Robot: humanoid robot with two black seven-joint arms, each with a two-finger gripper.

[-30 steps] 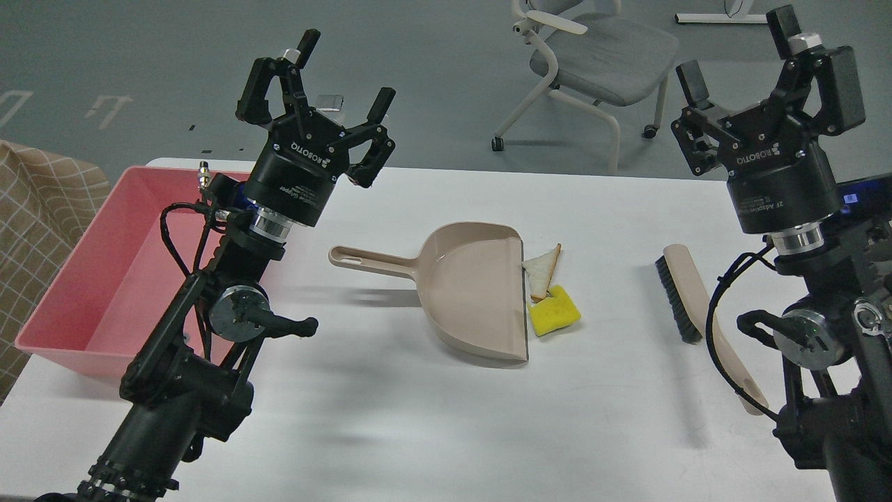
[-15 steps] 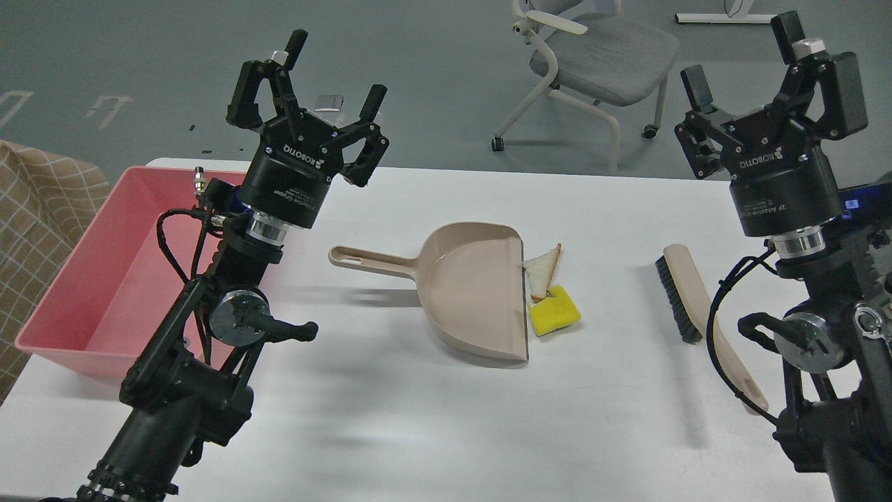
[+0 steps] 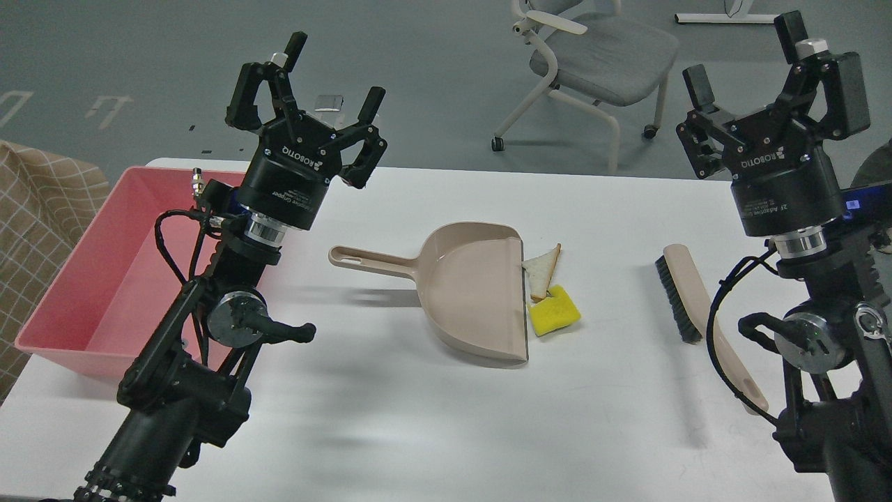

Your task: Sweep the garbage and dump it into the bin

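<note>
The garbage lies mid-table: a triangular bread slice [image 3: 543, 270] and a yellow sponge-like block [image 3: 554, 311], both right at the open lip of the beige dustpan [image 3: 468, 289]. The beige brush [image 3: 690, 298] with black bristles lies to the right. The pink bin [image 3: 77, 279] stands at the table's left edge. My left gripper [image 3: 329, 78] is open and empty, raised above the table between the bin and the dustpan handle. My right gripper [image 3: 746, 49] is open and empty, raised above the brush.
A grey office chair [image 3: 592, 63] stands on the floor behind the white table [image 3: 432, 418]. A checked beige cloth [image 3: 35, 209] is left of the bin. The dustpan's handle [image 3: 369, 261] points left toward my left arm.
My left gripper has shifted a little to the left and back. The right gripper has edged slightly to the right. The garbage, dustpan and brush have not moved.
</note>
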